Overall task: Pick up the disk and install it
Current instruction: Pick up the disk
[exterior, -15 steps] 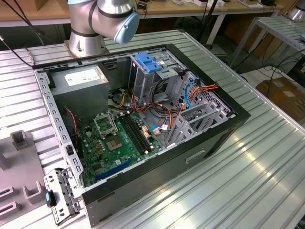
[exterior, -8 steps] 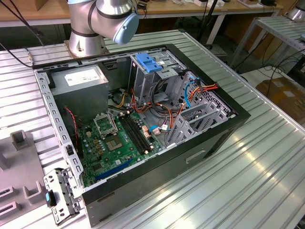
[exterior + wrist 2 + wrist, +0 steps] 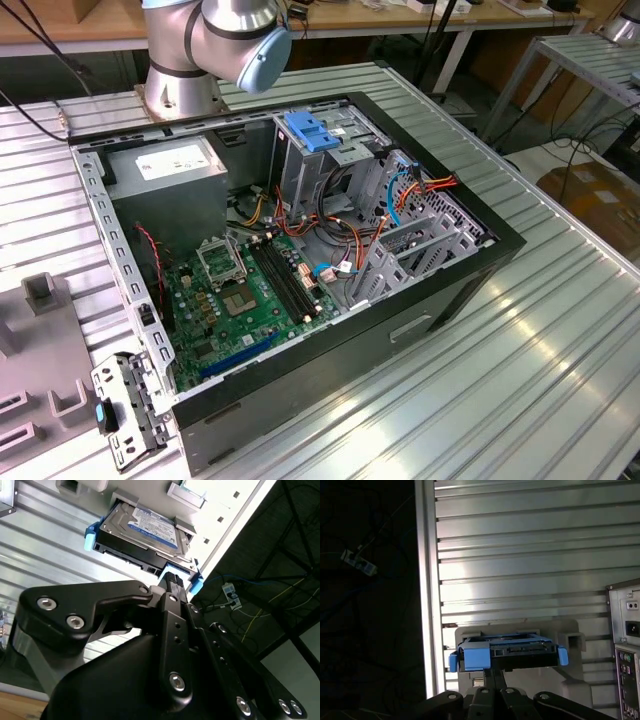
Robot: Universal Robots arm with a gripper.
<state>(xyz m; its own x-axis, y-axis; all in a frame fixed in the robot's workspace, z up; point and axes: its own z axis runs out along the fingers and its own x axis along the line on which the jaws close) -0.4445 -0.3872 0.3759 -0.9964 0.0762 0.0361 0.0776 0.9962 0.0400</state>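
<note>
We are looking along the gripper [image 3: 172, 580] in the second wrist view, and its black tip is sitting right at the near edge of the disk [image 3: 145, 527]. The gripper is together, but we cannot tell whether it is clamped on that edge. The disk is standing upright, its white-and-blue label showing and its light blue rails framing both ends.

In the first wrist view we are seeing the disk [image 3: 520, 652] edge-on. It is resting in a pale grey holder [image 3: 567, 627] on the ribbed metal surface [image 3: 520, 555], close to the surface's border. The gripper [image 3: 495, 672] is lining up on the middle of the disk's edge, between the two blue rail ends.

In the exterior view, the computer case [image 3: 450, 290] is lying open on the surface [image 3: 560, 350]. The green motherboard [image 3: 240, 300] is showing inside, with the grey power supply [image 3: 165, 165] at the far corner. A blue bracket [image 3: 312, 133] is sitting atop the tall metal cage. The arm [image 3: 215, 40] is rising from its base just behind the case.
</note>
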